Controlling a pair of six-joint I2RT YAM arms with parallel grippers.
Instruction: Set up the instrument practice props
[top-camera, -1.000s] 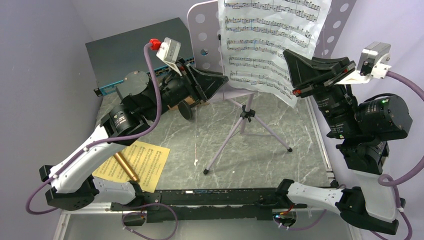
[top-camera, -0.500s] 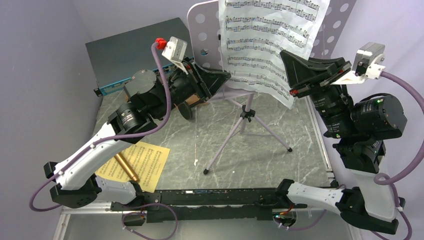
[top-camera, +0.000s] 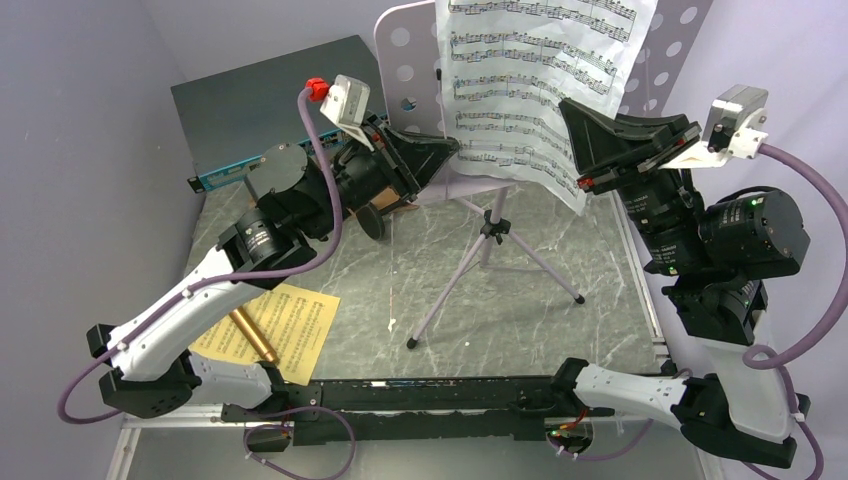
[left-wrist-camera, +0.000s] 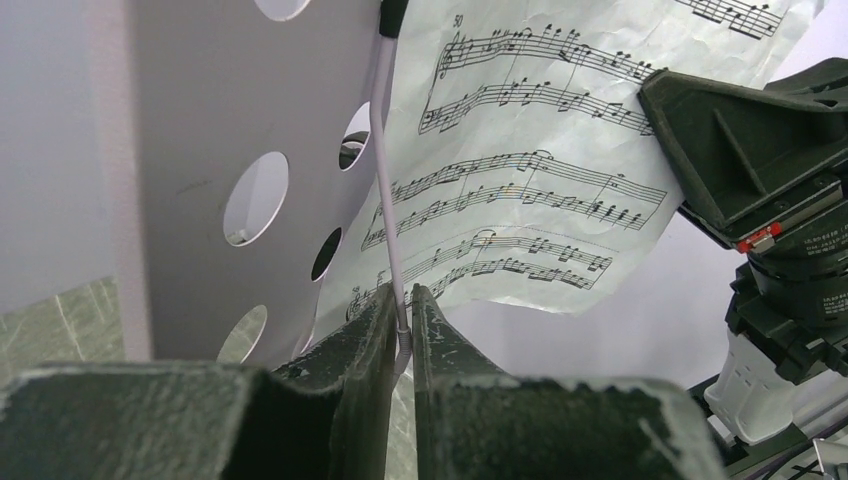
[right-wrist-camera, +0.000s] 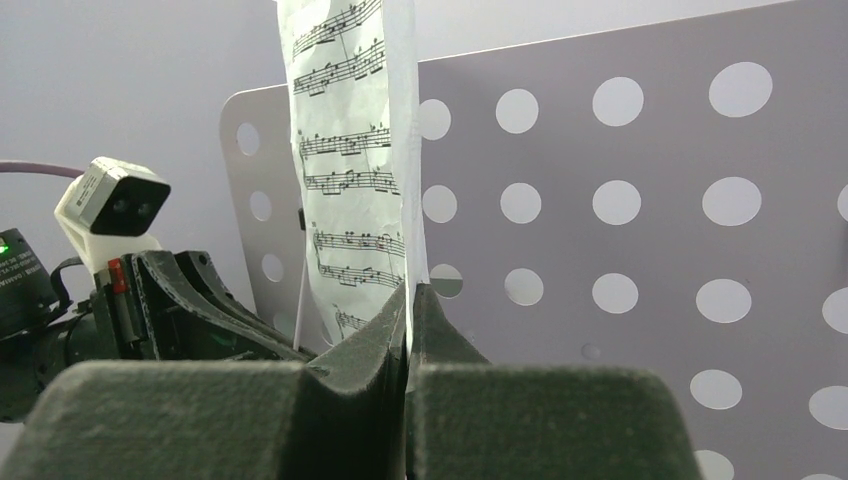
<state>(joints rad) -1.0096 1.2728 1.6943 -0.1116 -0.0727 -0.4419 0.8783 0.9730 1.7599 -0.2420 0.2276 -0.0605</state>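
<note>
The pale lilac music stand (top-camera: 410, 60) stands on its tripod legs (top-camera: 490, 240) at the back middle. My left gripper (top-camera: 450, 155) is shut on the stand's thin lilac wire page holder (left-wrist-camera: 385, 180) near its lower end (left-wrist-camera: 402, 305). My right gripper (top-camera: 570, 115) is shut on the lower right edge of the white music sheet (top-camera: 530, 80), held upright against the stand's desk (right-wrist-camera: 620, 200); the pinch shows in the right wrist view (right-wrist-camera: 410, 300). The yellow sheet (top-camera: 285, 325) lies at the front left with the gold microphone (top-camera: 252, 335) on it. A black round part (top-camera: 372, 220), perhaps the mic stand, is half hidden behind my left wrist.
The flat grey network switch (top-camera: 260, 100) lies at the back left. Lilac walls close in on the left, right and back. The tripod legs spread over the middle of the marbled mat (top-camera: 520, 330).
My left arm has hardly moved, staying shut on the wire. My right gripper has stayed almost still with the sheet. Almost nothing moved in the last half second.
</note>
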